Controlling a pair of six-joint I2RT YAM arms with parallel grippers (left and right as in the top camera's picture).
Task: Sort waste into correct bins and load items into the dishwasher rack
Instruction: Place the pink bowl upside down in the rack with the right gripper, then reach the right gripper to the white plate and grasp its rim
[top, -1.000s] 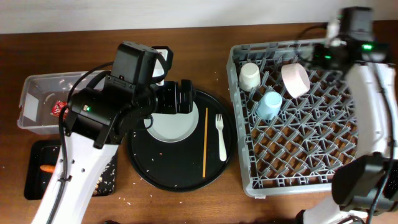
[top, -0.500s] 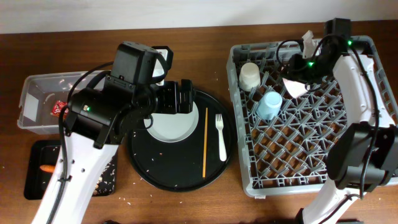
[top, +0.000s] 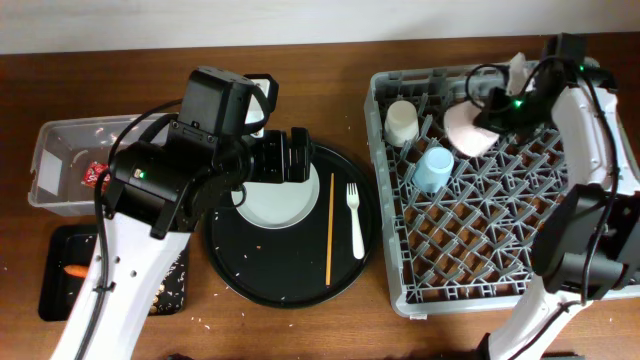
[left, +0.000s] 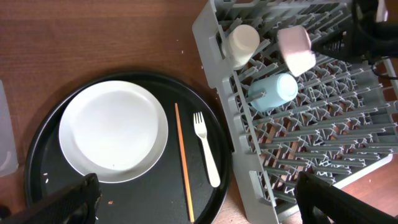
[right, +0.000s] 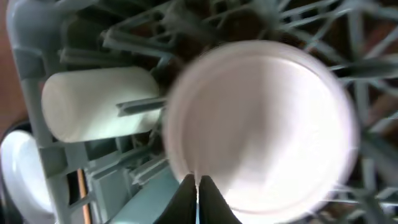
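Note:
The grey dishwasher rack (top: 383, 205) holds a cream cup (top: 401, 123), a light blue cup (top: 433, 168) and a pink-white bowl (top: 463, 130) on its far left side. My right gripper (top: 490, 112) is shut on the bowl's rim, as the right wrist view (right: 197, 186) shows. The pale plate (top: 278, 200), wooden chopstick (top: 330, 230) and white fork (top: 355, 222) lie on the round black tray (top: 250, 275). My left gripper (left: 199, 202) is open and empty above that tray. A red wrapper (top: 95, 174) lies in the clear tub (top: 60, 140). A carrot (top: 75, 271) lies in the shallow black tray (top: 52, 300).
Crumbs lie scattered on the round tray and on the wood in front of it. The rack's near and right sections hold only pegs. The tub and shallow tray sit at the table's left edge, partly under my left arm.
My right gripper came from the rack's far right corner to the bowl and closed on its rim. The bowl has shifted slightly to the left. The left arm has not moved.

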